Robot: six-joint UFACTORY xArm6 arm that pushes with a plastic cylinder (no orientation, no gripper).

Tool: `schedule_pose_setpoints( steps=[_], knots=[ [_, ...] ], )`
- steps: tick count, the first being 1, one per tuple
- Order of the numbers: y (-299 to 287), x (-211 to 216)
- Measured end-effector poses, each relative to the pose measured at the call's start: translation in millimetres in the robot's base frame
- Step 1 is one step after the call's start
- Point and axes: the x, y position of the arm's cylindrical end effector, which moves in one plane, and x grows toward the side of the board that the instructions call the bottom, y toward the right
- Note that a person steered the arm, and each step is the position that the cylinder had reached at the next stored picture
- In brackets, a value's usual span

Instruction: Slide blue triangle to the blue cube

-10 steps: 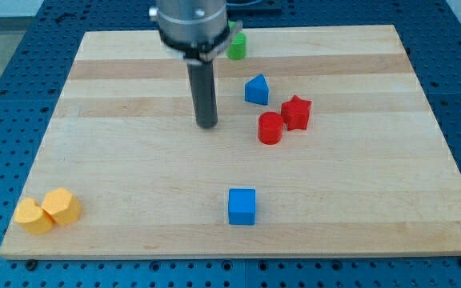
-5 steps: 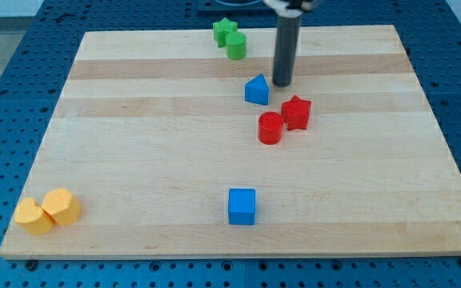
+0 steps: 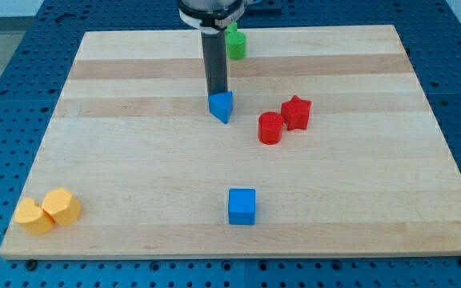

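Observation:
The blue triangle (image 3: pixel 222 107) lies near the middle of the wooden board (image 3: pixel 134 160), a little toward the view's top. My tip (image 3: pixel 217 94) touches its upper edge, just above it. The blue cube (image 3: pixel 242 206) sits near the view's bottom, well below the triangle and slightly to its right.
A red cylinder (image 3: pixel 270 128) and a red star (image 3: pixel 296 113) sit to the right of the triangle. A green block (image 3: pixel 236 44) is at the view's top, partly behind the rod. Two yellow blocks (image 3: pixel 48 211) lie at the bottom left corner.
The tip swung from the board's middle to the triangle's right, then to above it. The blue triangle has slid down and to the left and turned.

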Motion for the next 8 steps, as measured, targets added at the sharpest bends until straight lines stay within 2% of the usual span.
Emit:
schedule_pose_setpoints(
  steps=[2, 4, 8],
  knots=[
    [10, 55],
    [45, 115],
    [49, 139]
  ],
)
